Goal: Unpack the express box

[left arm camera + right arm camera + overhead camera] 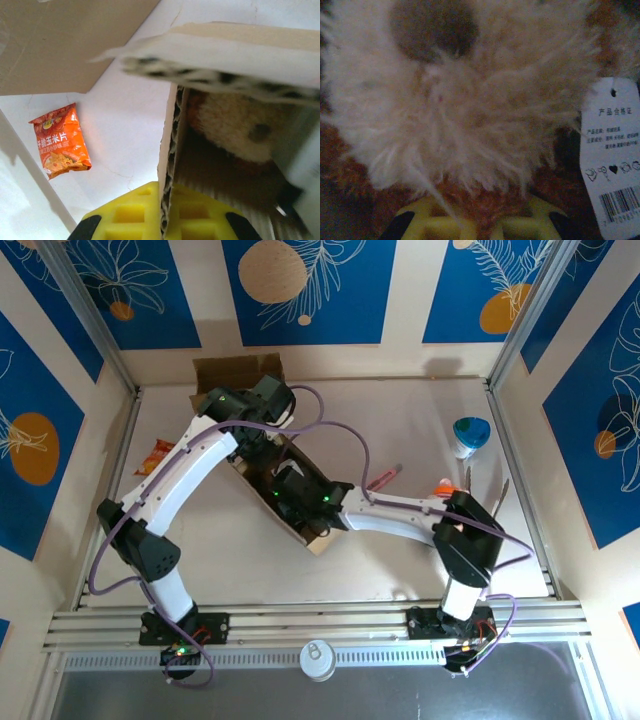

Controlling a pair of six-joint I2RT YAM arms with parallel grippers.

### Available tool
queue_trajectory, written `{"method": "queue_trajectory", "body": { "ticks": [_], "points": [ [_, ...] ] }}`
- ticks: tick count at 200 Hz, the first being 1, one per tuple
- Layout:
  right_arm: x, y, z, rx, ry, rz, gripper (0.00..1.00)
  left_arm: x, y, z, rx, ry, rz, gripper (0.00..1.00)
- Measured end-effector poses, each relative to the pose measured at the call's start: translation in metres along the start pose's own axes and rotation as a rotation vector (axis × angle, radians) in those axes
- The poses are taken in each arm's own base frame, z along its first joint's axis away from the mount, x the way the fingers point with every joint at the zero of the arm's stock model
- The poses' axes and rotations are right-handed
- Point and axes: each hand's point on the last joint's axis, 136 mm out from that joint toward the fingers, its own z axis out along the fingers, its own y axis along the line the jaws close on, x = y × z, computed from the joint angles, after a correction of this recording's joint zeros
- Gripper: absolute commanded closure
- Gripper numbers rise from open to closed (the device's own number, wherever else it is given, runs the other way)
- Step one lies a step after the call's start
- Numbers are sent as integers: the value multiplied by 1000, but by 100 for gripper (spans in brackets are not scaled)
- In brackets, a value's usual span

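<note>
The express box (312,532) lies open at the table's middle, with one flap (235,370) reaching toward the back. My left gripper (167,215) is shut on the box's corrugated side wall (172,145), one yellow finger on each face. From above, the left gripper (262,445) sits at the box's far end. Inside the box lies a cream and brown plush toy (235,125). My right gripper (482,227) is down in the box and shut on the plush toy's (470,100) brown fur. A white tag (615,150) hangs from the toy.
An orange snack packet (157,454) lies on the table left of the box. A pink pen (385,478), a small orange item (445,486) and a blue and white cup (470,435) sit to the right. A can (318,660) rests on the front rail.
</note>
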Motion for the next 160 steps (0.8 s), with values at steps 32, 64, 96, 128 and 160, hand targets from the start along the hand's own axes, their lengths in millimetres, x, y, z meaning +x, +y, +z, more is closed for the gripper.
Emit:
{"method": "queue_trajectory", "body": {
  "ticks": [32, 64, 96, 128, 160],
  "points": [
    [-8, 10, -30, -48, -129, -36, 100, 6, -4, 3, 22, 31, -19, 100],
    [-19, 17, -58, -89, -289, -59, 100, 11, -11, 5, 68, 58, -41, 100],
    [-20, 18, -80, -118, -414, -72, 100, 13, -14, 6, 107, 71, -70, 100],
    [-16, 18, -98, -153, -519, -69, 100, 17, -23, 7, 160, 90, -82, 100],
    [-20, 15, -116, -178, -595, -53, 100, 21, -29, 9, 204, 107, -108, 100]
  ]
}}
